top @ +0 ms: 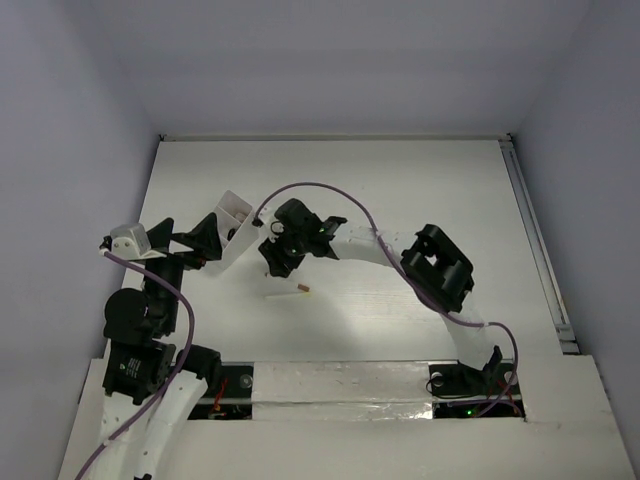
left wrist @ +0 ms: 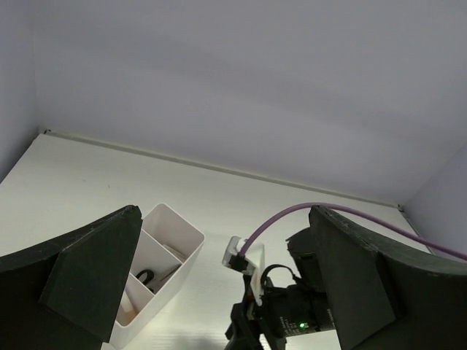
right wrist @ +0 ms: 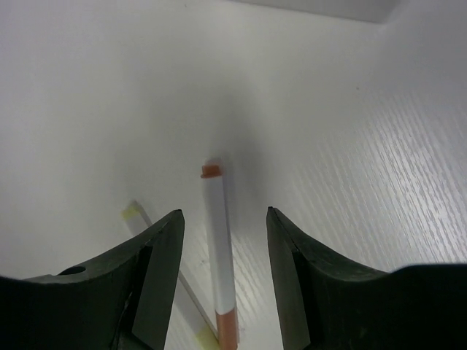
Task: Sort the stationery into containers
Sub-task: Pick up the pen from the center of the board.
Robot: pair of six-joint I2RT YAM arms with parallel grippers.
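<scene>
The step in hand is the pick-up of a loose stick. The right claw point(right wrist: 224, 213) hangs low over the worktop point(top: 400, 190) with its jaws apart and nothing gripped. They straddle a pink-tipped stick point(right wrist: 219, 248), which lies flat between the two fingers and seems to touch neither. A yellow-tipped stick point(right wrist: 188, 295) lies just beside it, partly hidden under one finger.

Both sticks are near the box point(left wrist: 169, 240), on its side toward the arm bases. The left claw point(left wrist: 225, 211) is also spread wide and empty, with the box just past one finger.

Next, I judge, the right claw must sink a little and close squarely across the pink-tipped stick without catching its neighbour. Then it must carry the stick to the box.

The sticks are thin, straight, smooth white rods with coloured caps, and may roll or slip when pinched. The box is thin-walled milky plastic, rectangular and split into three bays. A dark loop in the middle bay looks like the scissors point(left wrist: 146, 277). The worktop is matt white with a faint grain.
</scene>
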